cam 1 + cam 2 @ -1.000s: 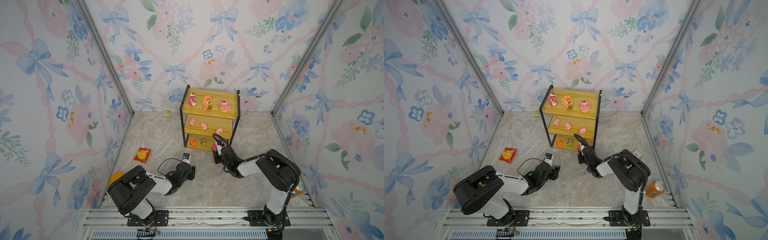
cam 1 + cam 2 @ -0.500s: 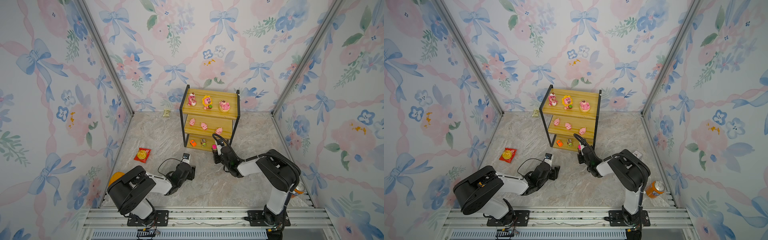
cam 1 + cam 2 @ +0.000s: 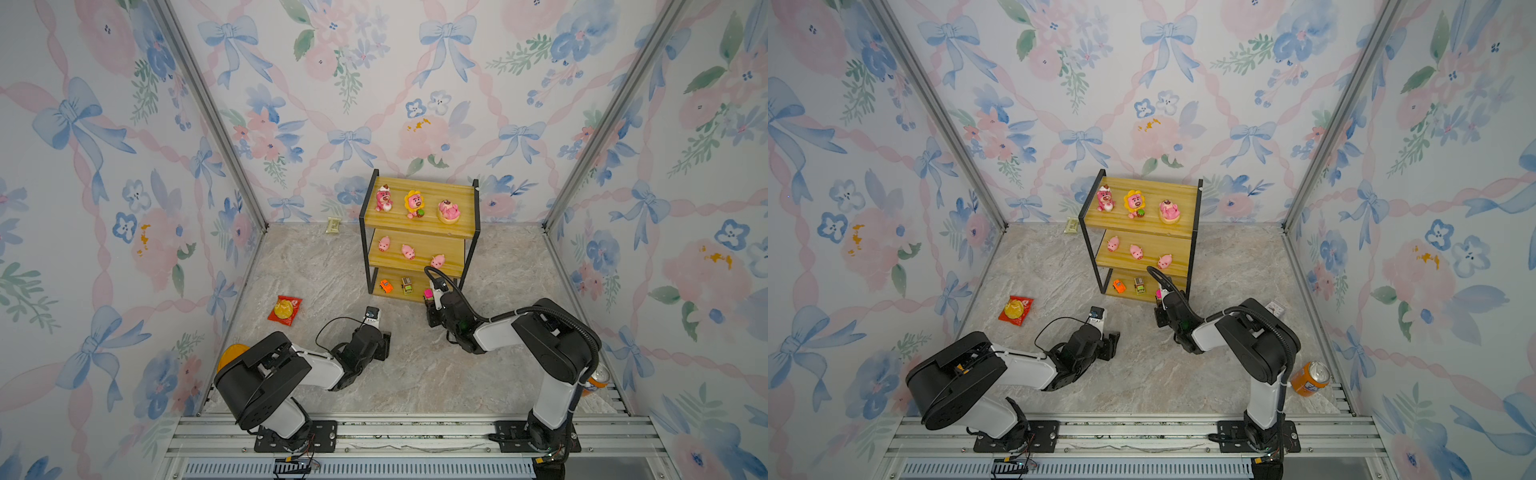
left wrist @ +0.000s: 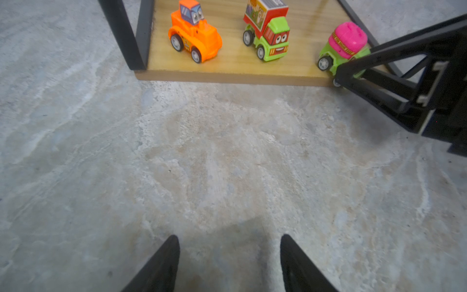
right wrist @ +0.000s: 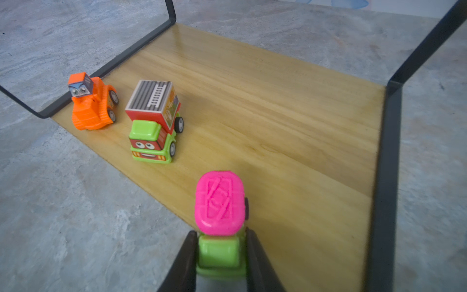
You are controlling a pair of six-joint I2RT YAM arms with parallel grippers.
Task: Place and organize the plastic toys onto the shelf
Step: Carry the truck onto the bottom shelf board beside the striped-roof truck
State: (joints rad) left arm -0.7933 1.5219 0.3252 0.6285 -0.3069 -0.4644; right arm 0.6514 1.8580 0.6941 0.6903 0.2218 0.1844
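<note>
Right wrist view gives me the best read: my right hand (image 5: 220, 237) is clamped on the green cab end of the pink-and-green car (image 5: 218, 202), one finger on each flank. The car sits at the front lip of the bottom board (image 5: 278, 113) of the shelf (image 3: 467, 195). From the left wrist view, one wheel looks to sit right at the board's edge, so I would not let go here. I'd ease the car further in until every wheel is plainly on wood, roughly level with the truck (image 5: 154, 121) and the orange car (image 5: 91, 106). The black post (image 5: 386, 177) stands well to the side, but the middle board overhead is out of this view, so I'd go in low and flat. Then I'd part the fingers slowly and back straight out, since these wheels likely roll. My left hand (image 4: 229, 239) hangs over the table (image 4: 202, 151) with its fingers apart and nothing between them. With bears (image 3: 413, 203) on the top board and pigs (image 3: 408, 251) on the middle one, I judge this the last toy.
</note>
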